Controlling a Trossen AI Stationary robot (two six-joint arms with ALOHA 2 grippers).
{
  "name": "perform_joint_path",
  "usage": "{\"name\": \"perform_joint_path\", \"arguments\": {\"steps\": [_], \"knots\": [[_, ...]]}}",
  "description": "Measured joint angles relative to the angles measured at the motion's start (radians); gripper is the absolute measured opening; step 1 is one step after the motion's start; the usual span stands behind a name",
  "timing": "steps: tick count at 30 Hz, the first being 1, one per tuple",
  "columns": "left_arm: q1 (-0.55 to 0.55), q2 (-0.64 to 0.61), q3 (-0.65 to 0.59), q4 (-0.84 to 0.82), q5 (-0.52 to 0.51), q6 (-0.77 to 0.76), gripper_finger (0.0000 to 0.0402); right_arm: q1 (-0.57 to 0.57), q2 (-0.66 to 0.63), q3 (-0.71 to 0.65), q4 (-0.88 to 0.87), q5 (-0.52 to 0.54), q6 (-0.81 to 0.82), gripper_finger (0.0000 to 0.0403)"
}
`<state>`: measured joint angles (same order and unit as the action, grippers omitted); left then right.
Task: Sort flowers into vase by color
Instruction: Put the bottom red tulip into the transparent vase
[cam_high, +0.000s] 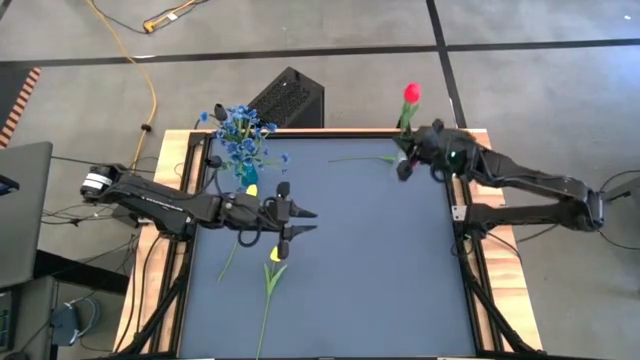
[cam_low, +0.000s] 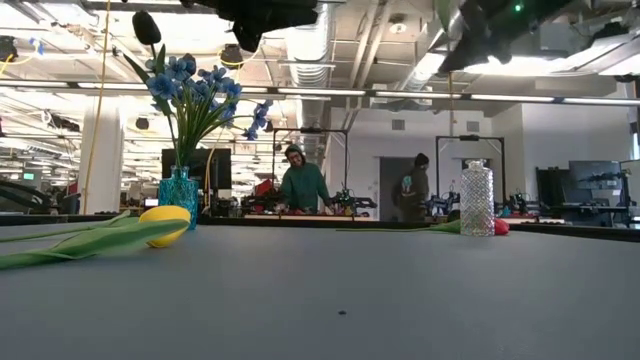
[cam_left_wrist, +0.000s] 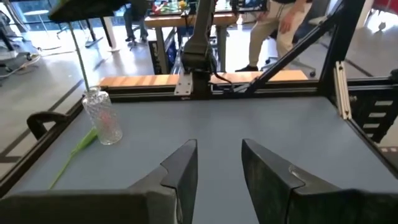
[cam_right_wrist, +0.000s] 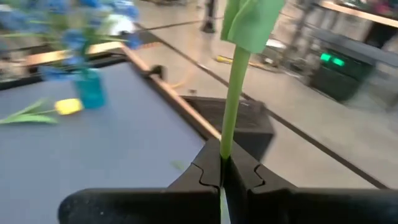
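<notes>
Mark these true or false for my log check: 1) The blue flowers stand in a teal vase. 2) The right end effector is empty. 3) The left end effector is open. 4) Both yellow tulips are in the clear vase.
1) True: the blue flowers stand in the teal vase.
2) False: the right end effector is shut on the red tulip stem.
3) True: the left end effector is open and holds nothing.
4) False: the yellow tulips lie on the table; the clear vase holds none.

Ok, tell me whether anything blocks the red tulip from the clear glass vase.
Nothing visible does. The right gripper holds the red tulip by its green stem, right above the clear ribbed glass vase.
</notes>
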<state>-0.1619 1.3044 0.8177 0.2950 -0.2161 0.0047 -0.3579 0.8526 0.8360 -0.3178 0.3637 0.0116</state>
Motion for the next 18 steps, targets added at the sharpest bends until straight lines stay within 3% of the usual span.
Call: {"name": "perform_joint_path", "arguments": {"steps": [7,18], "knots": [[-0.001,0.002,0.0,-0.03,0.001,-0.008,0.0113,-0.16,-0.016,0.0,-0.07,-0.095,0.015,0.0028],[-0.001,0.002,0.0,-0.038,0.0,-0.009,0.0113,-0.281,-0.023,-0.049,-0.03,-0.157,0.007,0.0028]]}}
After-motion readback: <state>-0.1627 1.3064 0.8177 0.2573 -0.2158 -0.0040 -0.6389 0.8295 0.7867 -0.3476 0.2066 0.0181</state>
